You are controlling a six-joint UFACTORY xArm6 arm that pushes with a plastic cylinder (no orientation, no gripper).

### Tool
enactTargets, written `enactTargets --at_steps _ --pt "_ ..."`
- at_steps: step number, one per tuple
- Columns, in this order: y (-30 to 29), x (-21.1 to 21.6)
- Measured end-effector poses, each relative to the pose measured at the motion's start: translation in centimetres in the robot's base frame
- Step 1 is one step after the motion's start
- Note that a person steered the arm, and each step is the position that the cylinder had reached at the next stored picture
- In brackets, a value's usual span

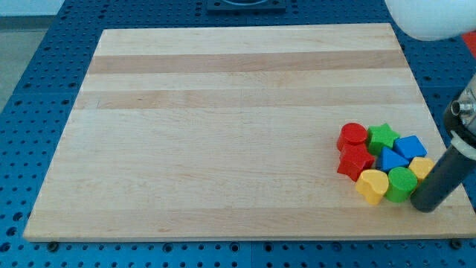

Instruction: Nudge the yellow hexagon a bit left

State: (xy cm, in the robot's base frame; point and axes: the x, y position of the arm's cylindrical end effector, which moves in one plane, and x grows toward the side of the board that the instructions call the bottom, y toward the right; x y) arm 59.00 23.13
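Observation:
The yellow hexagon (421,167) lies at the right edge of a tight cluster of blocks near the board's lower right corner, partly hidden by my rod. My tip (425,206) rests just below and to the right of it, touching or almost touching it and the green cylinder (401,183). To the left of the hexagon are a blue block (391,159) and the green cylinder. Above it is another blue block (410,146).
The cluster also holds a red cylinder (352,135), a green star (383,136), a red star (355,162) and a yellow heart (372,186). The wooden board (223,134) lies on a blue perforated table (44,67); its right edge is near the cluster.

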Motion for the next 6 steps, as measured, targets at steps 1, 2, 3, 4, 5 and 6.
enactTargets --at_steps 1,2,3,4,5,6 --pt "2.2 1.2" --pt "4.3 0.3" --pt "4.5 -0.9" --pt "4.2 -2.7" --pt "2.9 -4.4" --pt "0.2 -5.0"
